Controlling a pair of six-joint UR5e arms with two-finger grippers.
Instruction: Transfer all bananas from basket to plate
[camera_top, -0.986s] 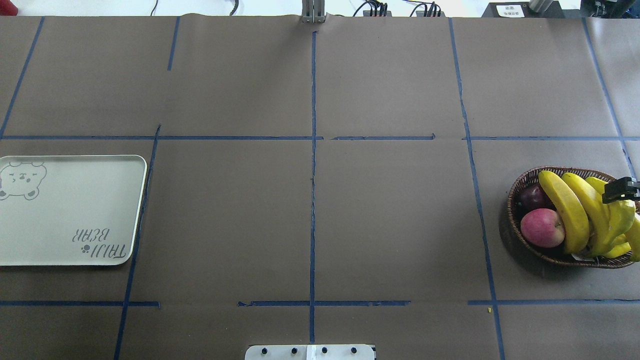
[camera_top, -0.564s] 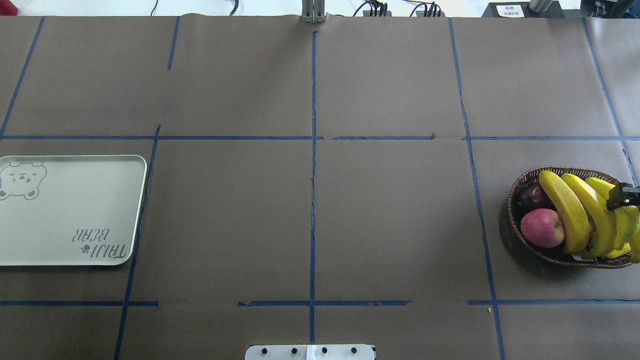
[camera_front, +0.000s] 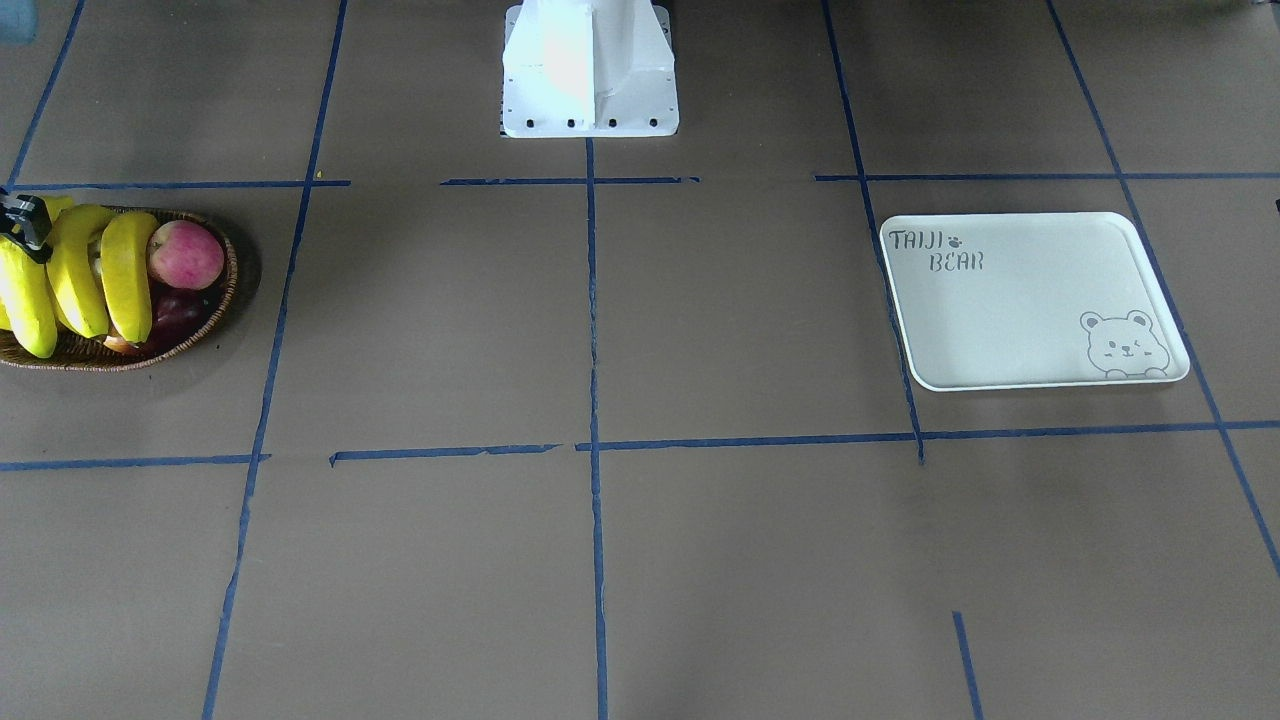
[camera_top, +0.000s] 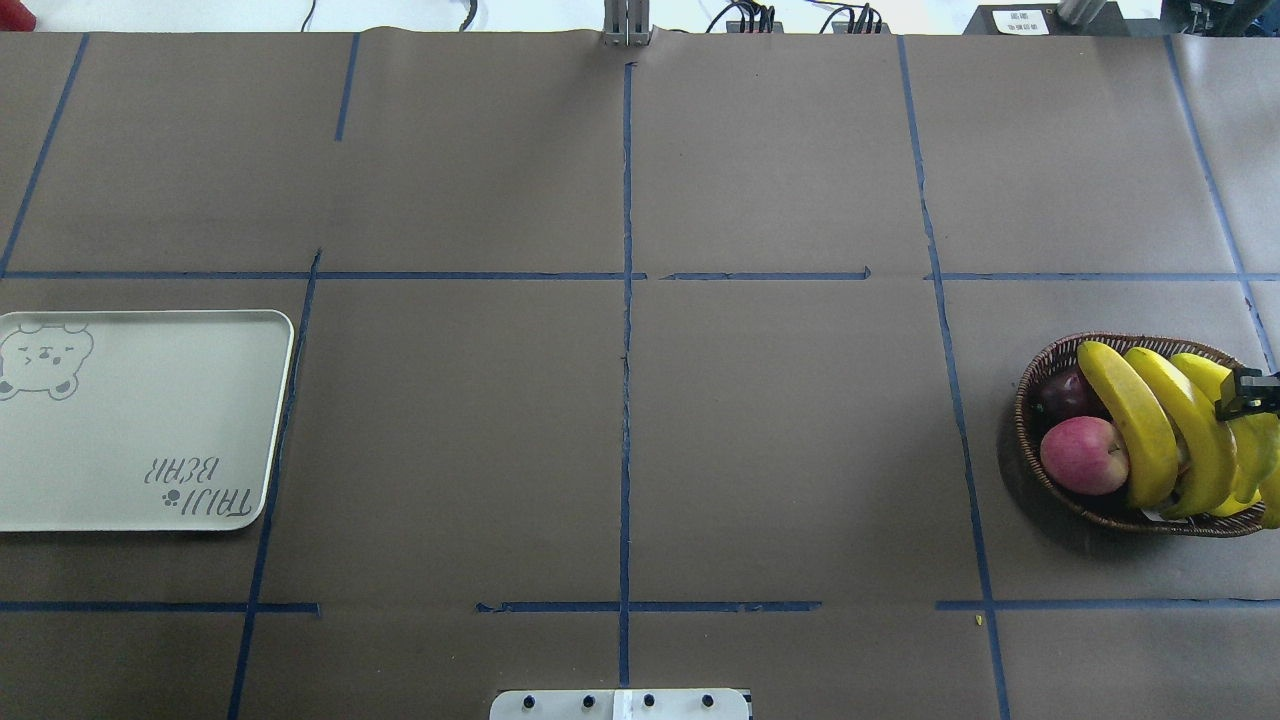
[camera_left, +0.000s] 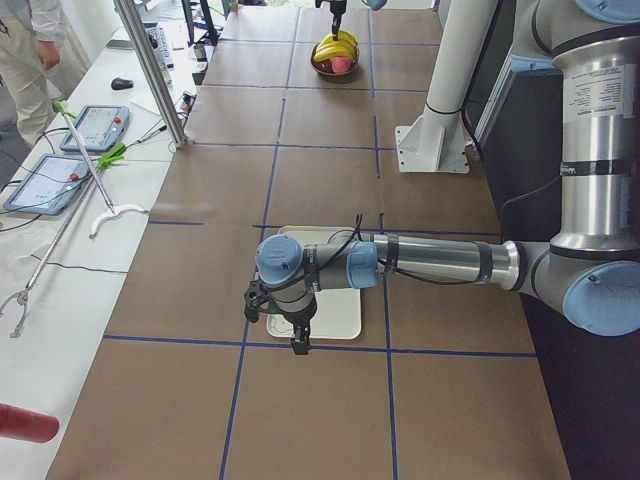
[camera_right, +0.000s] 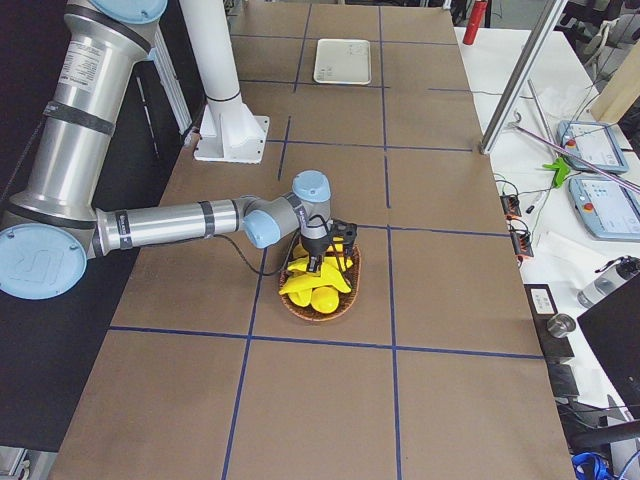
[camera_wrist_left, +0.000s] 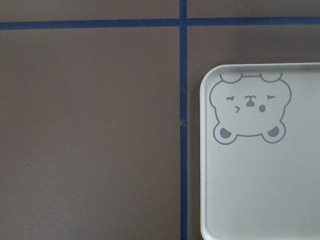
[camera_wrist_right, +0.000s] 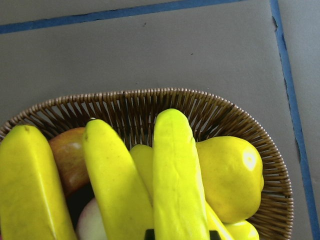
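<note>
— Got hold of it?
— Can't tell. My right gripper (camera_top: 1246, 394) sits over one banana (camera_wrist_right: 175, 180) directly beneath me in the wicker basket (camera_top: 1040, 372); the squeeze is hidden.
— Risk?
— A lift may drag the neighbouring bananas (camera_top: 1135, 420), or nudge out the pear (camera_wrist_right: 231, 175) beside me.

Bright, even indoor light from above, sharp throughout; a soft shadow hugs the basket (camera_top: 1022, 415), the white robot base (camera_front: 588, 70) is overexposed, and a glint marks the plump yellow fruit (camera_wrist_right: 235, 175).

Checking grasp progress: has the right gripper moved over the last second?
Yes. Against the basket in the overhead view, the right gripper has slipped slightly down-right and looks smaller, so it is lowering onto the bananas.
</note>
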